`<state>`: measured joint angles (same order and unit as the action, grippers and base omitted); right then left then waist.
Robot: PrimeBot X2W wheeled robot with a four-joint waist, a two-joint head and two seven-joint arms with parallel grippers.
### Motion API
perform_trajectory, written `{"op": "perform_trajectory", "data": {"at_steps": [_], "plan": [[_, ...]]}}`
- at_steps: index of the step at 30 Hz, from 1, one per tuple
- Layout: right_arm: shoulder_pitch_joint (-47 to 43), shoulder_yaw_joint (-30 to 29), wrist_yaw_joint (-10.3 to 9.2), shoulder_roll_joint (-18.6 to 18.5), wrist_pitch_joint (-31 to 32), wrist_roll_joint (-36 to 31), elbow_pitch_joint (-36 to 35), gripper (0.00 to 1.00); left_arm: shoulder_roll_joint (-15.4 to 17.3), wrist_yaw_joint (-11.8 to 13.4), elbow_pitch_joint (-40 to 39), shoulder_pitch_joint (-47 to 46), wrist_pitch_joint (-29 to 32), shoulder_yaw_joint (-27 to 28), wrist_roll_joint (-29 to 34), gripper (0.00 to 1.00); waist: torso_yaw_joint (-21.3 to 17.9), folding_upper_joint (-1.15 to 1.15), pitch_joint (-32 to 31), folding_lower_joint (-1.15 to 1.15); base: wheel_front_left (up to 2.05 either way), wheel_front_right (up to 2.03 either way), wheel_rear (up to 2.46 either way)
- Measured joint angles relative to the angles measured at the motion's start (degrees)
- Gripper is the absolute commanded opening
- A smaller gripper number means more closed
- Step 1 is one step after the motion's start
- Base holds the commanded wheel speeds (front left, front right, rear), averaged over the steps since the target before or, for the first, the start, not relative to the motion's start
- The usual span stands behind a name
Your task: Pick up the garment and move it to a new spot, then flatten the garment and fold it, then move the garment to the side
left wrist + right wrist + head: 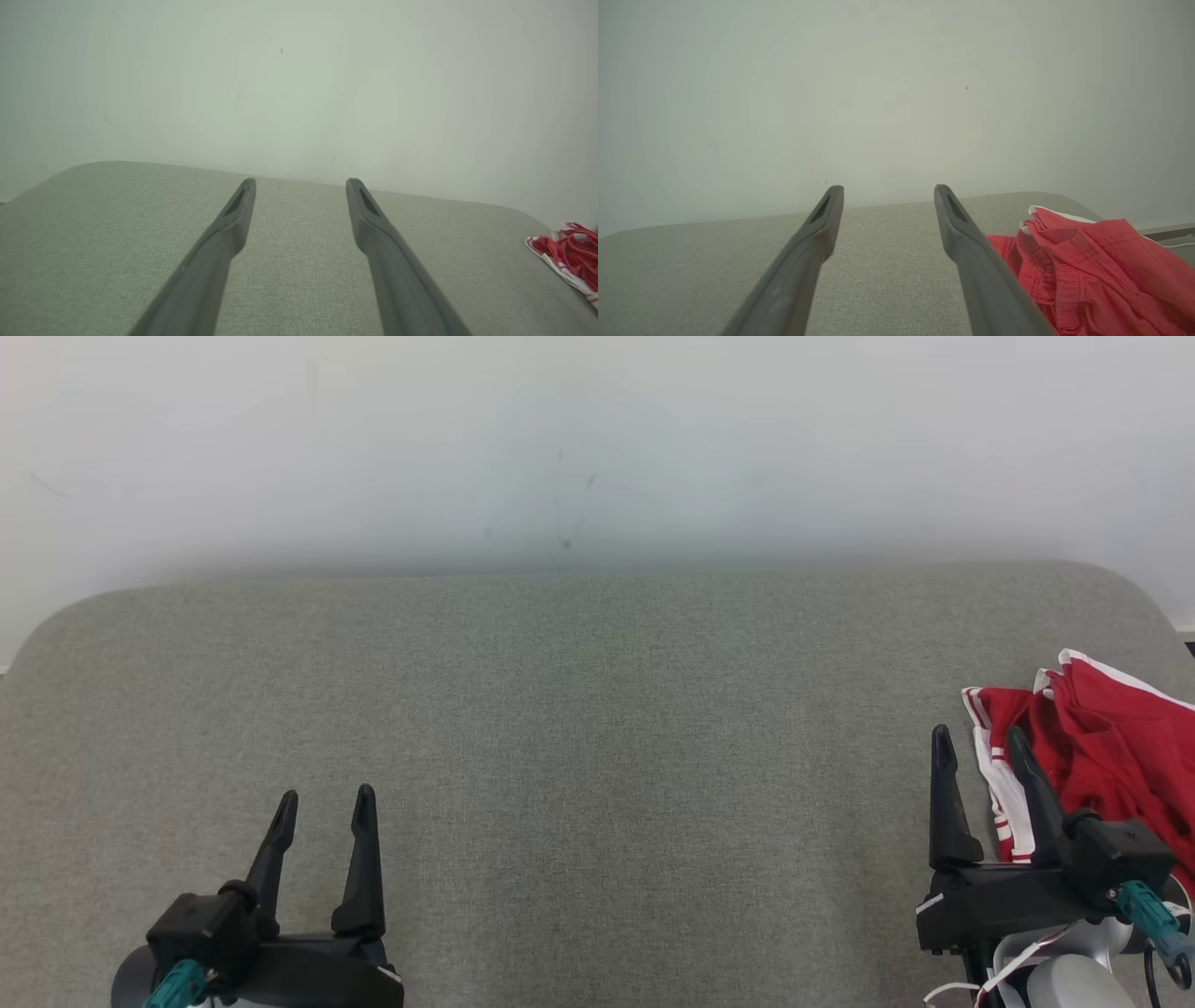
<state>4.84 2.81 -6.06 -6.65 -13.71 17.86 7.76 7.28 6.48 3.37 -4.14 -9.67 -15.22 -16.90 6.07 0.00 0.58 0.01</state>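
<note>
A crumpled red garment (1106, 756) with white stripes lies bunched at the right edge of the grey padded surface (597, 728). It also appears at the far right in the left wrist view as the red garment (572, 254), and beside the right finger in the right wrist view as the garment (1087, 261). My right gripper (980, 742) stands open just left of the garment, its fingers pointing away from me, nothing between them. My left gripper (325, 798) is open at the lower left, far from the garment, also holding nothing.
The grey padded surface has rounded far corners and ends against a pale wall (597, 448). A thin ledge (1164, 229) shows past the surface's right end. White and red ties hang by my right wrist (1004, 975).
</note>
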Motion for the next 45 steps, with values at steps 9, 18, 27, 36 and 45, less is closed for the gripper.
{"op": "perform_trajectory", "data": {"at_steps": [9, 18, 27, 36, 45], "plan": [[0.2, 0.6, 0.01, 0.0, 0.0, -0.3, 0.1, 1.00, -1.3, 0.1, 0.6, 0.0, 0.6, 1.2, -1.5, 1.00, 0.0, 0.00, 0.5, 0.00, 0.00, 0.00, 0.00], [0.5, 0.8, 0.00, 0.5, 0.0, -0.3, 0.5, 1.00, -1.8, 0.1, 1.1, 0.1, 0.6, 1.8, -2.2, 1.00, -0.2, 0.00, 0.4, 0.00, 0.00, 0.00, 0.00], [0.5, 0.9, 0.00, 0.7, 1.4, -0.3, 2.5, 1.00, -2.0, 0.2, 2.5, 0.2, 1.9, 2.8, -2.9, 1.00, -0.3, 0.00, 0.2, 0.00, 0.00, 0.00, 0.00], [0.4, 1.0, -0.05, 0.7, 3.2, -0.3, 3.4, 1.00, -2.1, 0.6, 3.8, 0.3, 4.1, 4.3, -3.3, 1.00, -0.3, 0.00, 0.0, 0.00, 0.00, 0.00, 0.00], [-3.3, 1.4, 0.00, 1.7, 3.2, -0.3, 7.4, 0.00, -2.8, 0.5, 7.8, 3.1, 4.7, 3.7, -3.3, 0.00, -0.4, 0.00, 0.0, -0.01, 0.00, 0.00, 0.00]]}}
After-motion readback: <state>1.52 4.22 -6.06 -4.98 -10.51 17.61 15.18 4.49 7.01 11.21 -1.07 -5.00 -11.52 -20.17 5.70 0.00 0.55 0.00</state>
